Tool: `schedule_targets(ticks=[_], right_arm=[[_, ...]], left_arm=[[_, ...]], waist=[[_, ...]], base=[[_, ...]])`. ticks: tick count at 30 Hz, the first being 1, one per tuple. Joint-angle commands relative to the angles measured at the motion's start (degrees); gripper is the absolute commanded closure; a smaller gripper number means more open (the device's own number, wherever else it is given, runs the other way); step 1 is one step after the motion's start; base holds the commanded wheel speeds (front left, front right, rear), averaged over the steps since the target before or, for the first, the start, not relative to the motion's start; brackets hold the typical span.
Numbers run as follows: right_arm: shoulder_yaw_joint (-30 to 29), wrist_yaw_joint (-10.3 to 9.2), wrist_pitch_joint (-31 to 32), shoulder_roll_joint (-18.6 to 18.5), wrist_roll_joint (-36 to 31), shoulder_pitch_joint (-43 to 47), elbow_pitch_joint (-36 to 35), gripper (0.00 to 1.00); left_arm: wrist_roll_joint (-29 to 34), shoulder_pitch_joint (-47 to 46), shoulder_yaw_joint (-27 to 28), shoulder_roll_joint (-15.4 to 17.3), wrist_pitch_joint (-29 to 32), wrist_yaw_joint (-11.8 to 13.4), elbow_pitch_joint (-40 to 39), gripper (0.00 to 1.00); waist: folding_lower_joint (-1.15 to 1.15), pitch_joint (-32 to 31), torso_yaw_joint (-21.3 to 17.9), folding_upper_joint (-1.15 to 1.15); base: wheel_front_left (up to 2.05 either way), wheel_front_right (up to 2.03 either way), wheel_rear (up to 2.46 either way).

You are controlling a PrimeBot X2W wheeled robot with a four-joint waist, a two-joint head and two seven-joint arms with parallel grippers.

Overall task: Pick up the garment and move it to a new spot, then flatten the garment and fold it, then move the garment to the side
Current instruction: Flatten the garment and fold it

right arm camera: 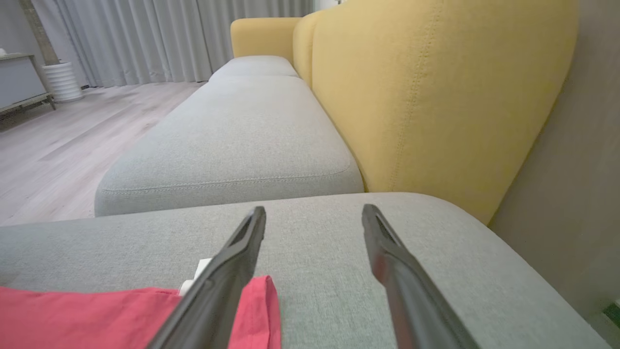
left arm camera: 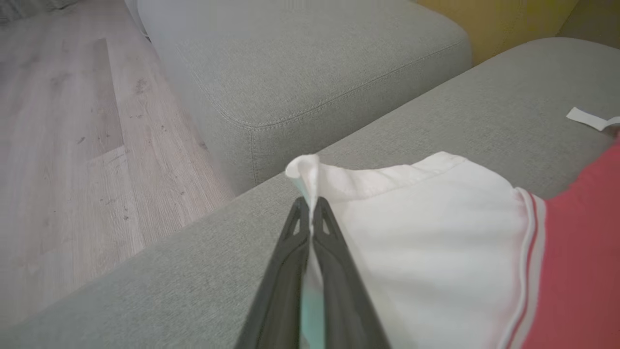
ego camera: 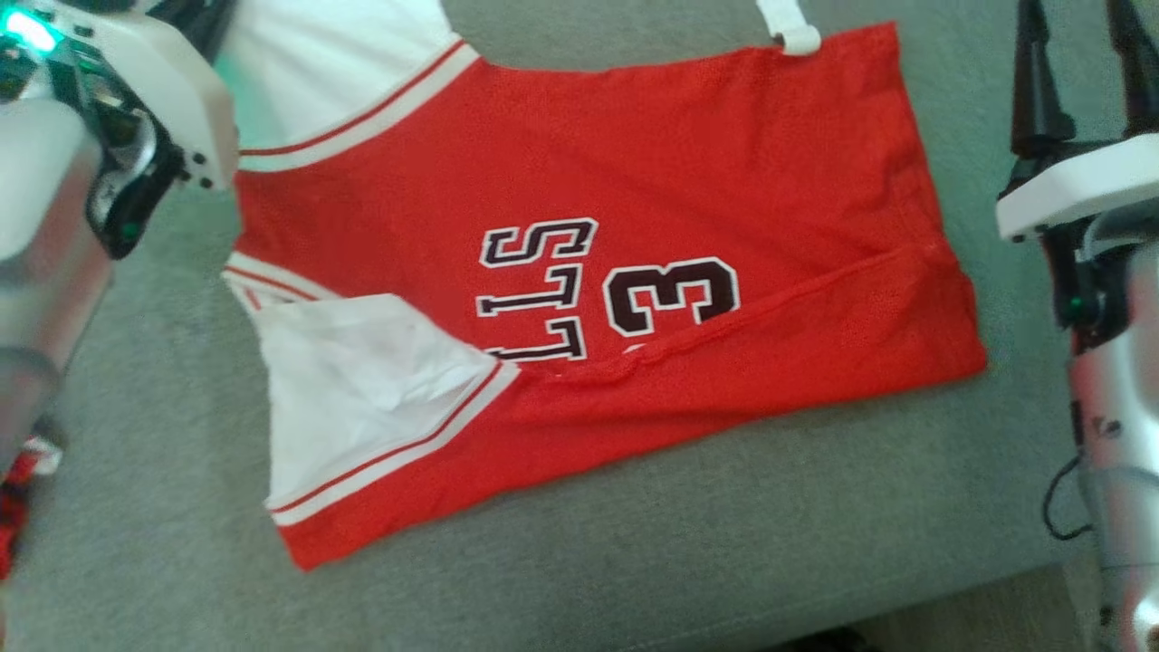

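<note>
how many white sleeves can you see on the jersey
2. One white sleeve at the head view's top left, pinched by the left gripper; the other sleeve lies creased below it, nearer the robot.

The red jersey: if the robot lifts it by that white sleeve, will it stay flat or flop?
Probably flop: the jersey lies creased and partly folded on the sofa cushion, so it looks limp. Its white sleeve bunches where the left end effector pinches it, suggesting thin, light cloth.
</note>
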Motion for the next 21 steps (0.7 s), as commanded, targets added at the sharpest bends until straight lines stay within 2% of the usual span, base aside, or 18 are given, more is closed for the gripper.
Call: schedule_targets(ticks=[1,3,10,15,21], right_arm=[[1.5,0.37,0.8,-1.9,-0.1,-1.6,-0.6,0.00],[1.8,0.37,1.2,-2.5,0.2,-1.8,0.1,0.00],[4.8,0.37,5.3,-8.1,1.4,-3.8,7.3,0.00],[10.2,0.37,8.4,-11.8,3.6,-6.2,12.2,0.00],[17.8,0.37,12.1,-14.5,9.0,-10.6,15.9,0.00]], left_arm=[[0.7,-1.4,1.4,2.0,-2.0,0.1,-1.7,1.00],[0.9,-1.2,1.2,2.0,-2.7,0.1,-2.3,1.00],[2.2,0.4,0.0,2.1,-5.6,0.5,-8.2,1.00],[2.8,1.6,-0.8,2.5,-5.6,1.7,-13.6,1.00],[3.3,2.0,-1.6,3.0,-4.3,3.0,-18.5,1.00]], waist=[[0.00,-2.1,3.1,0.00],[0.00,-2.3,3.8,0.00],[0.00,-2.8,8.2,0.00],[0.00,-2.2,10.2,0.00],[0.00,-0.7,11.1,0.00]], base=[[0.00,0.00,0.00],[0.00,0.00,0.00],[0.00,0.00,0.00],[0.00,0.00,0.00],[0.00,0.00,0.00]])
